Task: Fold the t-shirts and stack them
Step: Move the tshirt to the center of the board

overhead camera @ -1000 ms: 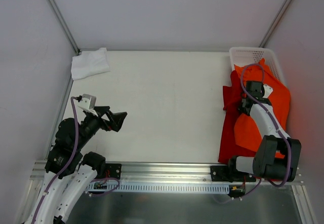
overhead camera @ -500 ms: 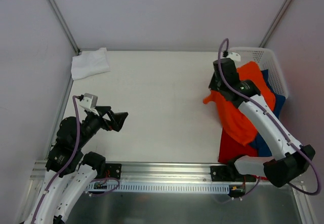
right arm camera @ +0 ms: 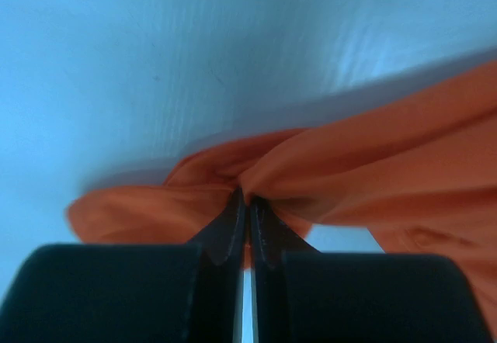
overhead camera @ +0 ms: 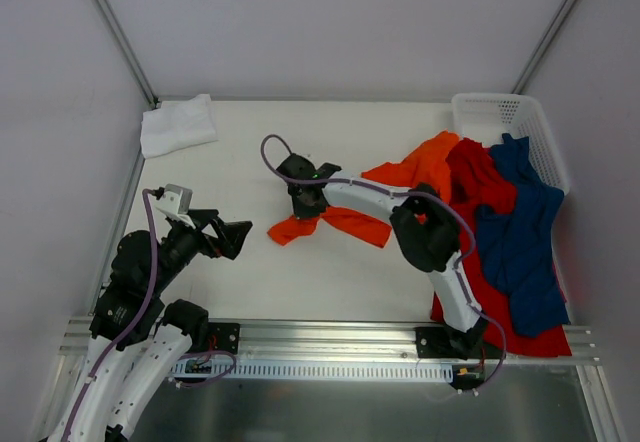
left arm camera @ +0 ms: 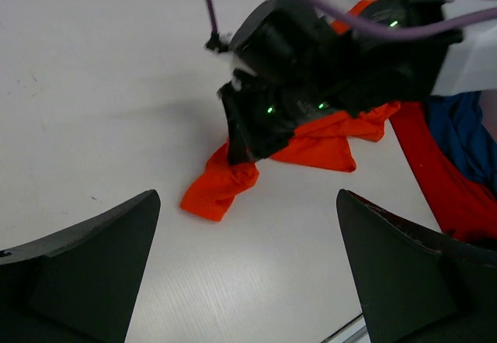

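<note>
My right gripper [right arm camera: 247,213] has its black fingers [right arm camera: 224,230] pressed together, pinching a fold of the bright orange cloth t-shirt [right arm camera: 373,164] at mid-desk. The shirt stretches from there toward the right edge. My left gripper [left arm camera: 247,199] hangs spread wide and empty near the near-left corner, with the orange hem just beyond its fingertips.

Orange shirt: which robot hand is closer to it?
Right. The right gripper is shut on the orange shirt, pinching a fold of it. The left gripper is open and apart from it, nearer the left edge of the table.
</note>
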Robot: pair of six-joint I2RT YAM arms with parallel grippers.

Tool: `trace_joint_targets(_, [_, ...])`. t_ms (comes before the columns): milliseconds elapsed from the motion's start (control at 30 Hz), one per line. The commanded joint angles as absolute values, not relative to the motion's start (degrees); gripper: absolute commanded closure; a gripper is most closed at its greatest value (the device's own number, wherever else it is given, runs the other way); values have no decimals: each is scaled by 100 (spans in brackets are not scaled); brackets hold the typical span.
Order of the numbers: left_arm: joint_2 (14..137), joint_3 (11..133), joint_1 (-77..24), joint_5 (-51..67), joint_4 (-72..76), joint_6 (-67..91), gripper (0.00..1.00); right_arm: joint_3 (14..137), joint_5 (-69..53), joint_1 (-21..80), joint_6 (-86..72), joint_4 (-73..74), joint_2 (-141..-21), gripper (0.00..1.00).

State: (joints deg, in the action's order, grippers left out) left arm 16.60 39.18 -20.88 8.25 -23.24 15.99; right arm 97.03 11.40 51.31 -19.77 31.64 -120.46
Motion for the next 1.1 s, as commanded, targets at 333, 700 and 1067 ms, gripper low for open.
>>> trace_joint_targets(333, [1406, 3938, -2021, 413, -2189, 1477, 1, 13577, -123, 5924, -1820, 3762, -13824, 99])
trace_joint_targets(700, [1547, 3964, -2021, 404, -2197, 1477, 1, 12798, 2035, 5845, 244, 2366, -12788, 41])
trace_joint_targets(1067, [2431, 4043, -2021, 1667, -2197, 1494, 1, 11060, 4421, 5098, 370, 2786, -10734, 1])
